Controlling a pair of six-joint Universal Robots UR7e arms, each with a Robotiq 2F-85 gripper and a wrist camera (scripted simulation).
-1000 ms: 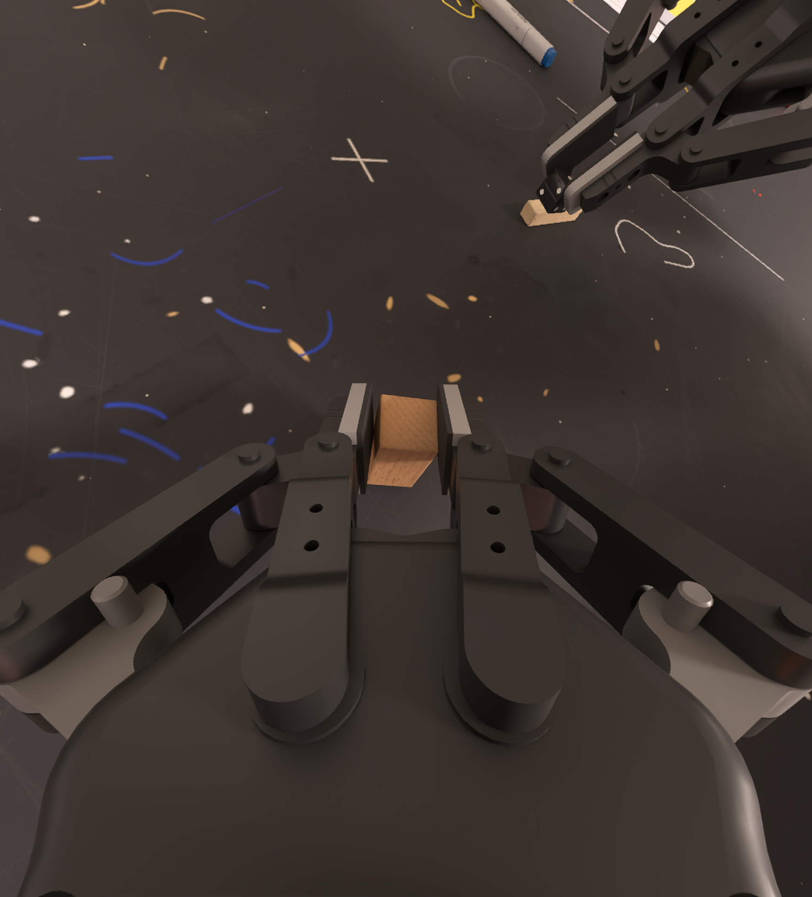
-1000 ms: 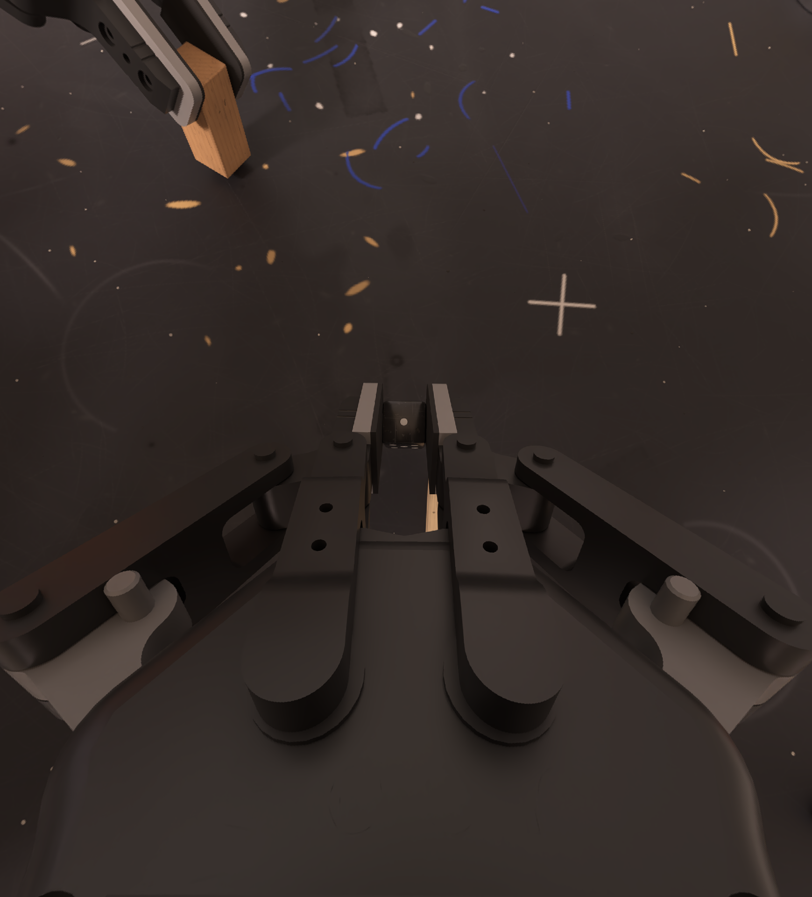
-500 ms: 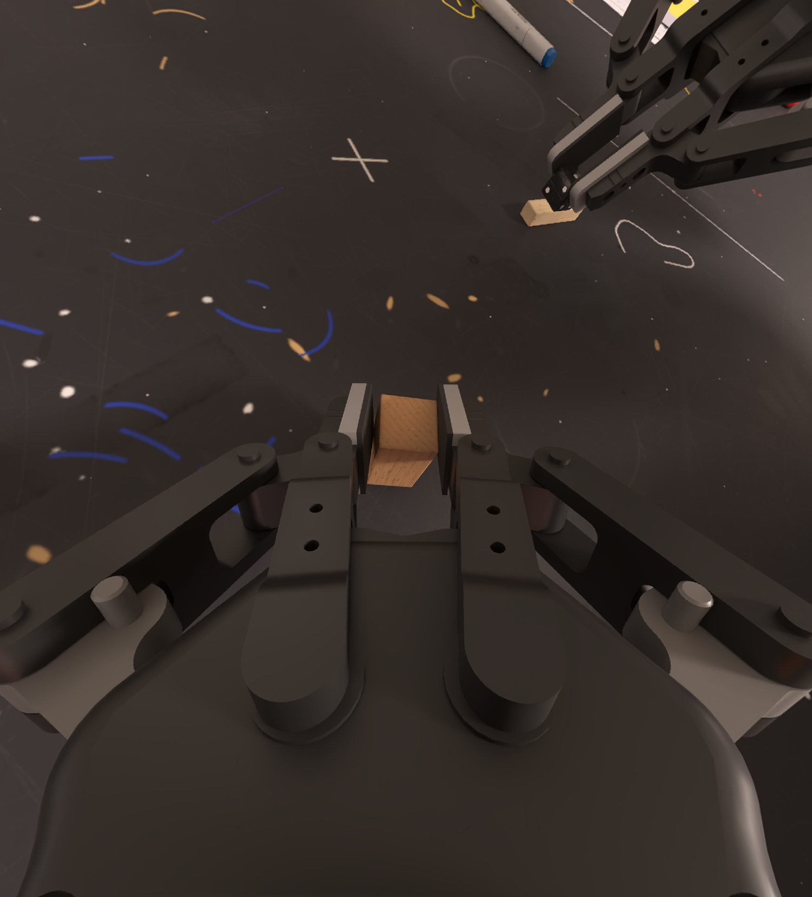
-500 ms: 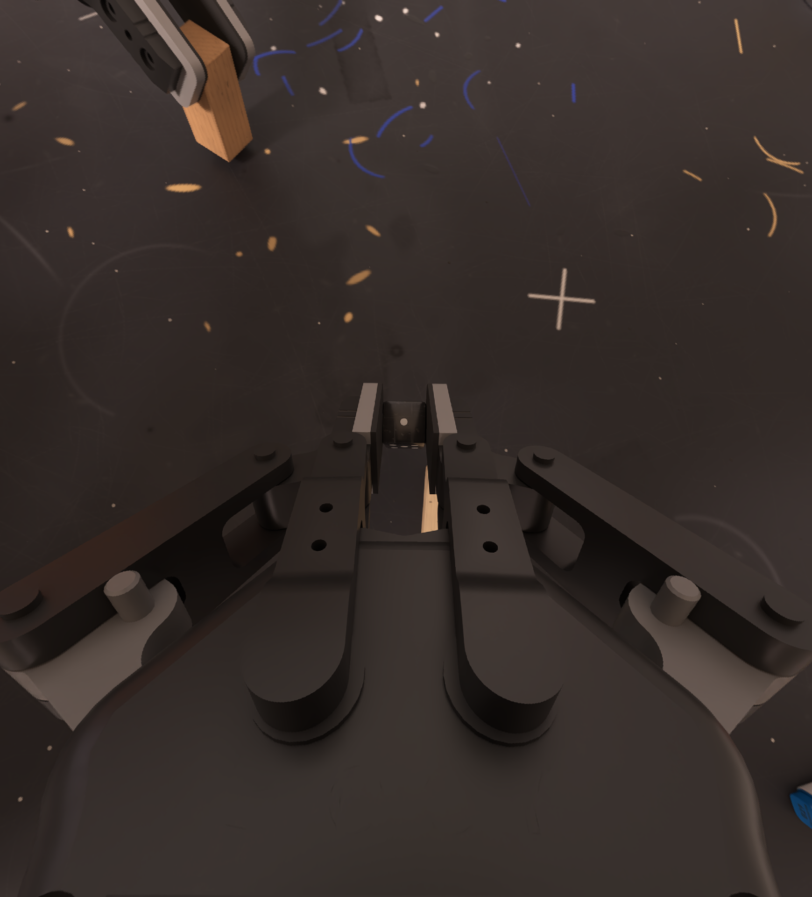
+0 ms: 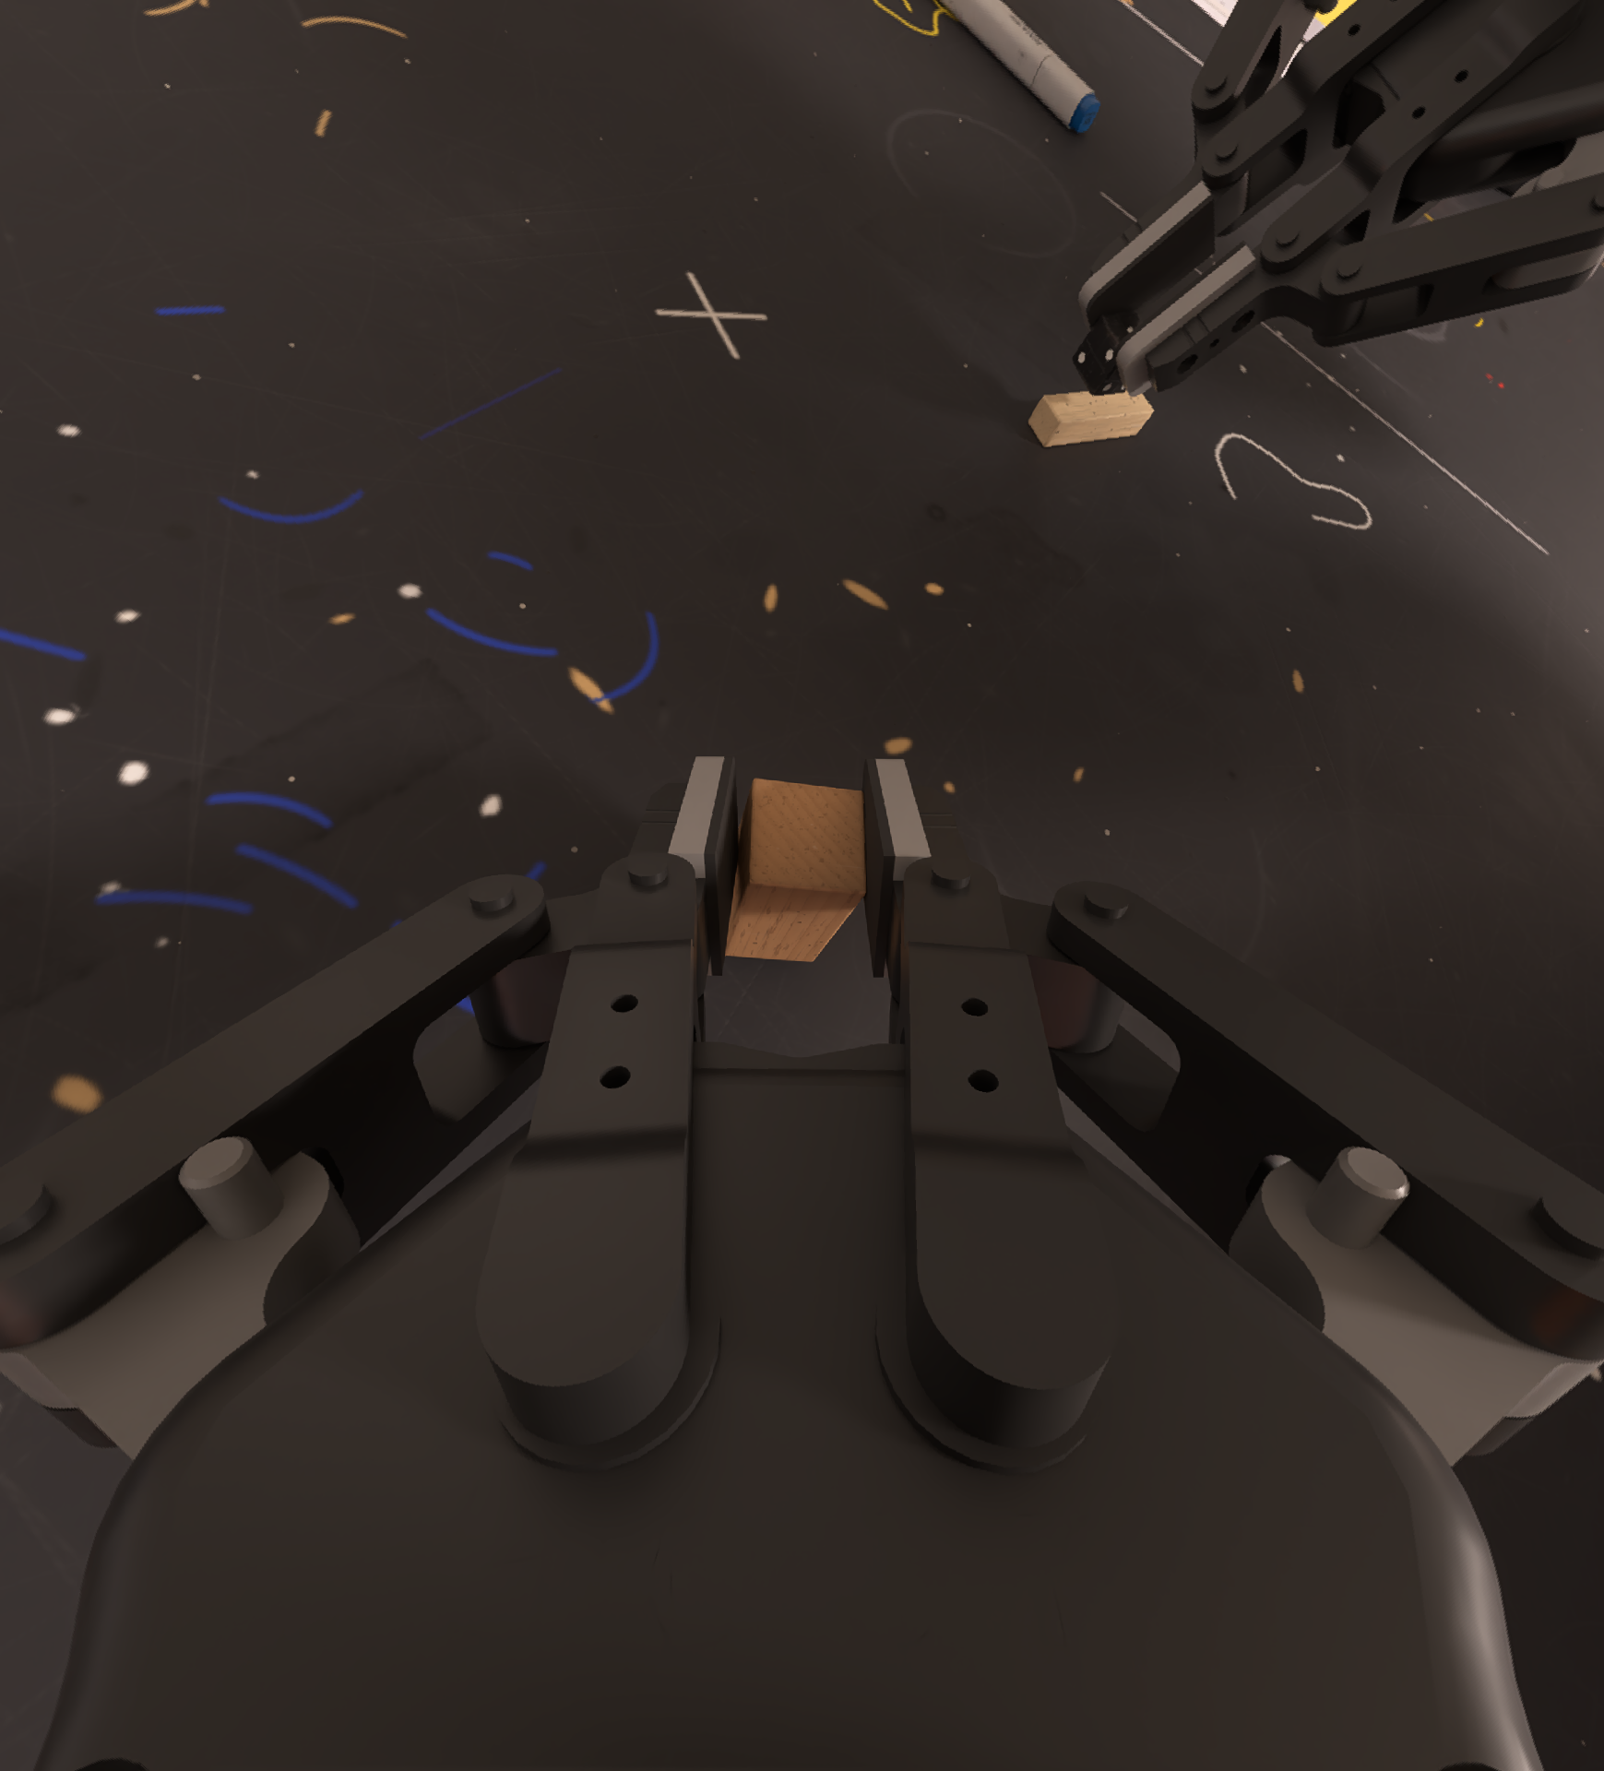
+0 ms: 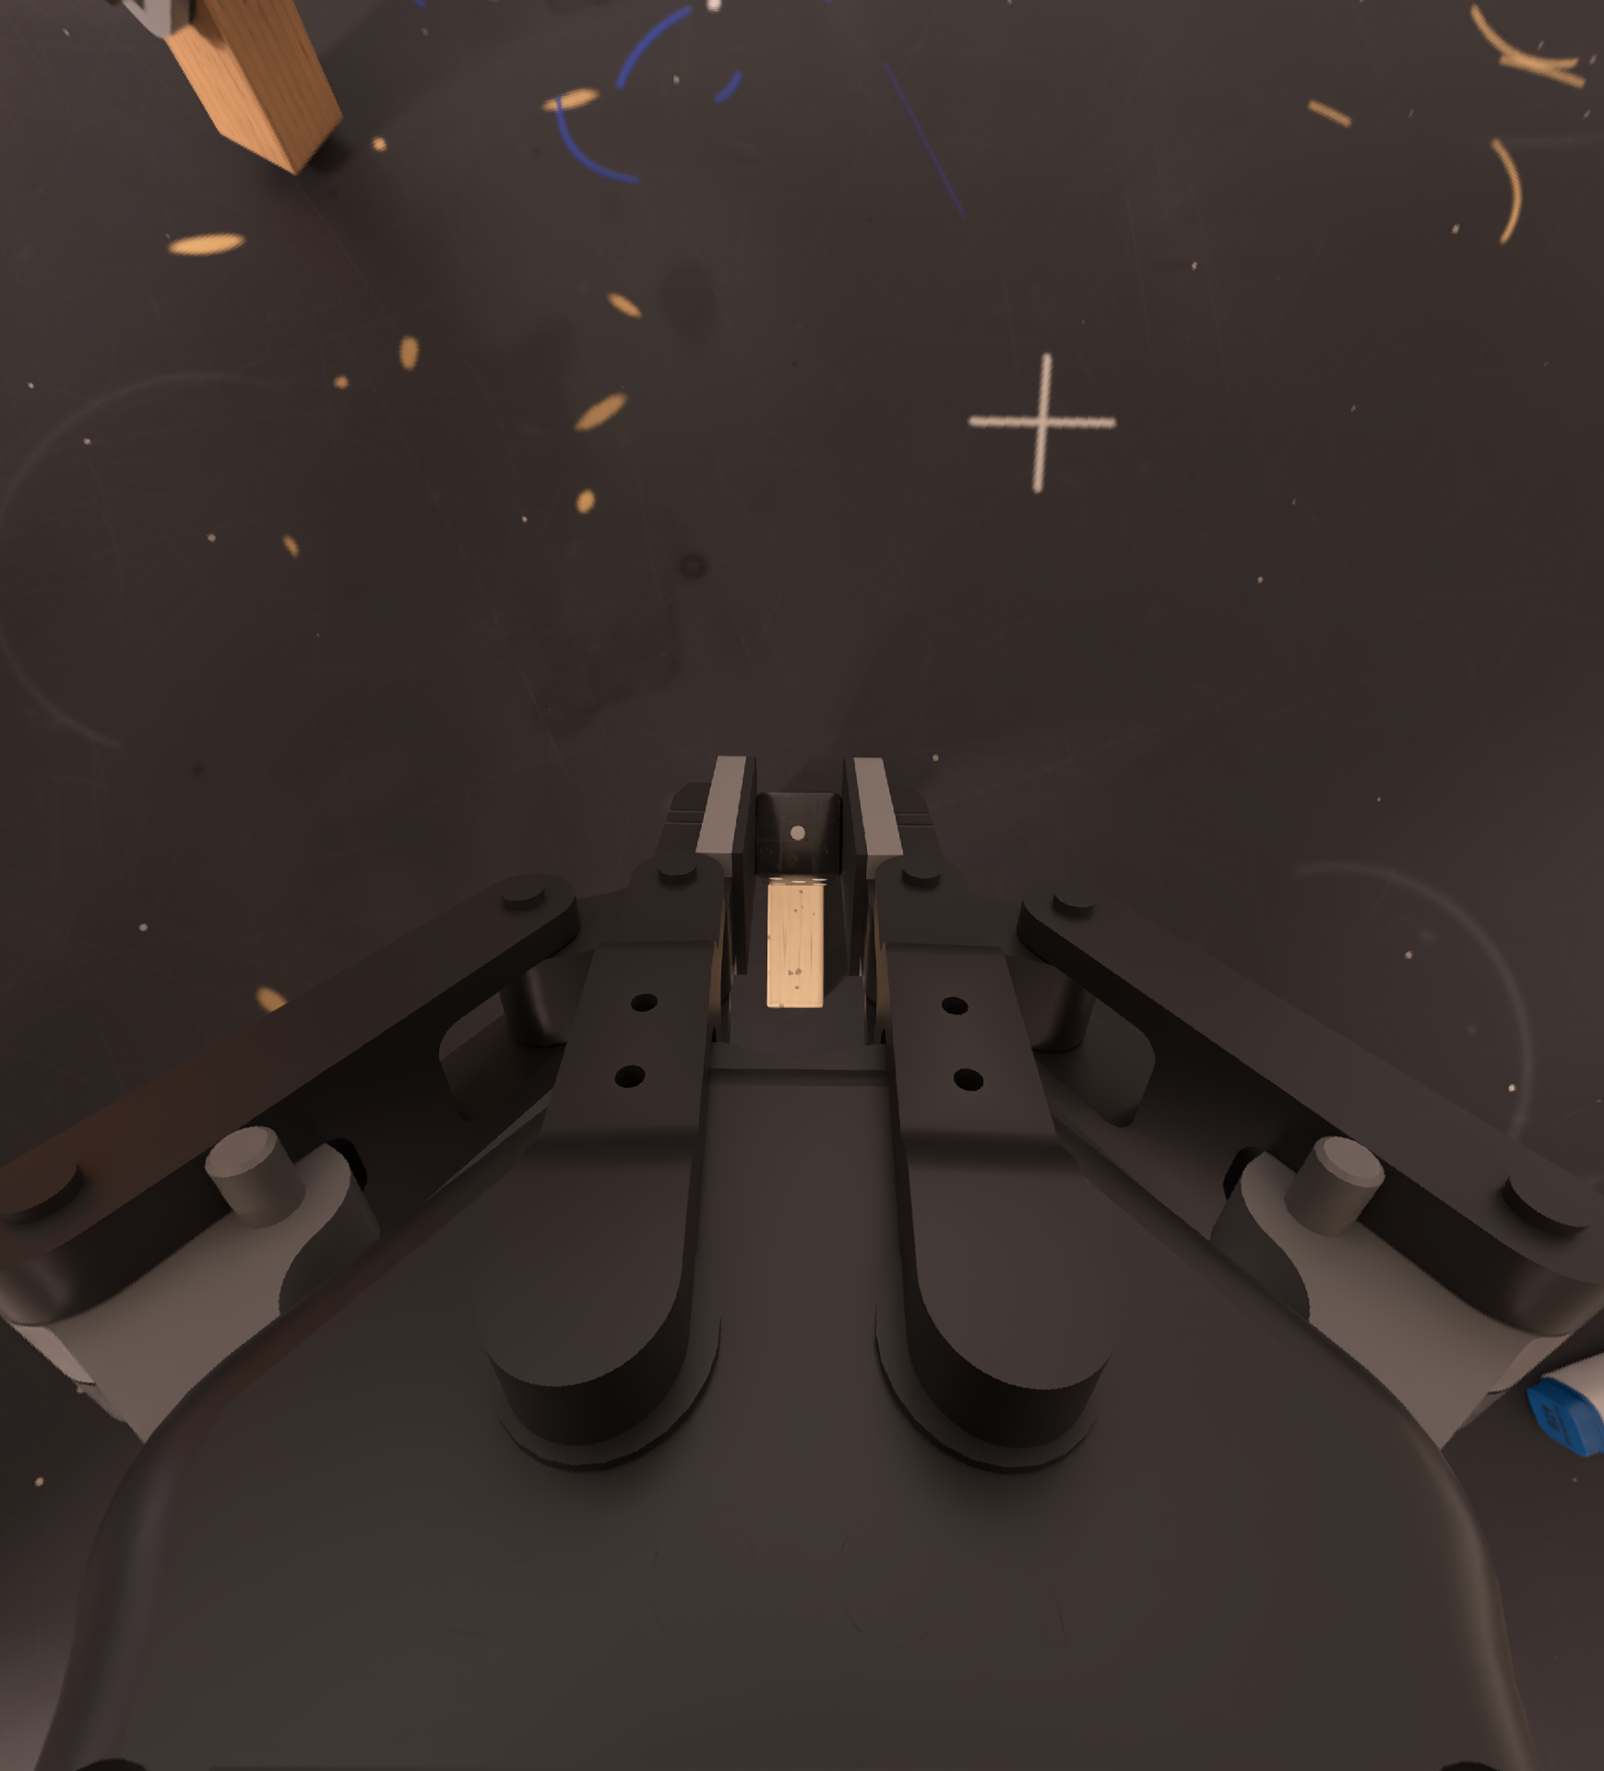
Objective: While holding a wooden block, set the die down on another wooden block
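Die [image 5: 1097, 359] is pinched in the right hand [image 5: 1114, 369] just above the pale block [image 5: 1091, 419], unreleased; left hand [image 5: 800, 843] clamps the darker block [image 5: 802, 848].

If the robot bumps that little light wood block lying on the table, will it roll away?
Probably not. The pale wooden block has flat sides and square corners and lies on its long side on the dark table, so it would likely slide or turn. It looks small, so probably light and easily nudged.
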